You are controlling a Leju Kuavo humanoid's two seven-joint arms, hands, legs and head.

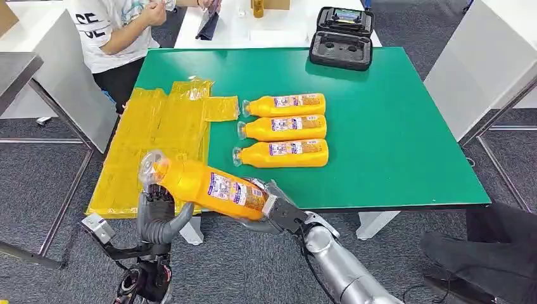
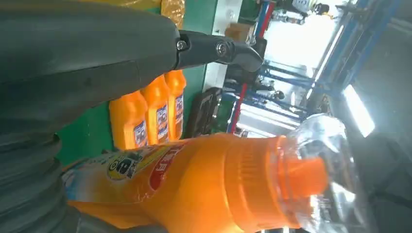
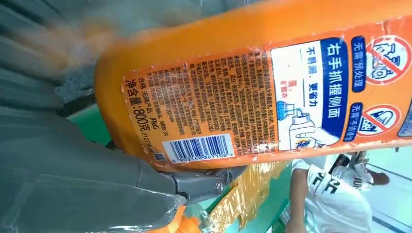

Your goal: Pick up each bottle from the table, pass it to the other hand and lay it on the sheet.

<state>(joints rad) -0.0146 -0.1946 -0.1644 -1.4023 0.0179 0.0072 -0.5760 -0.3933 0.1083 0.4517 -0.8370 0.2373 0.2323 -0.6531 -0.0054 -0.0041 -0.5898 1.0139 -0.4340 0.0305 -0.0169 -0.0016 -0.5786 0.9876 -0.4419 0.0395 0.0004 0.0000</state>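
Head view shows the right hand [image 1: 278,212] gripping the bottle [image 1: 209,187] by its base, off the table's [image 1: 405,152] near edge, while the left hand [image 1: 157,212] wraps loosely under the neck, grip unclear. The left hand should clamp firmly before the right lets go, then lay it on the sheet [image 1: 152,139].

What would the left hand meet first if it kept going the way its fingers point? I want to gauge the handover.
Probably the held bottle: the left hand sits just under its neck end.

Green worktop [image 1: 392,145]: yellow sheet [image 1: 155,139] over its left edge, 3 orange bottles [image 1: 285,130] side by side mid-table, open black case [image 1: 342,38] at far edge.
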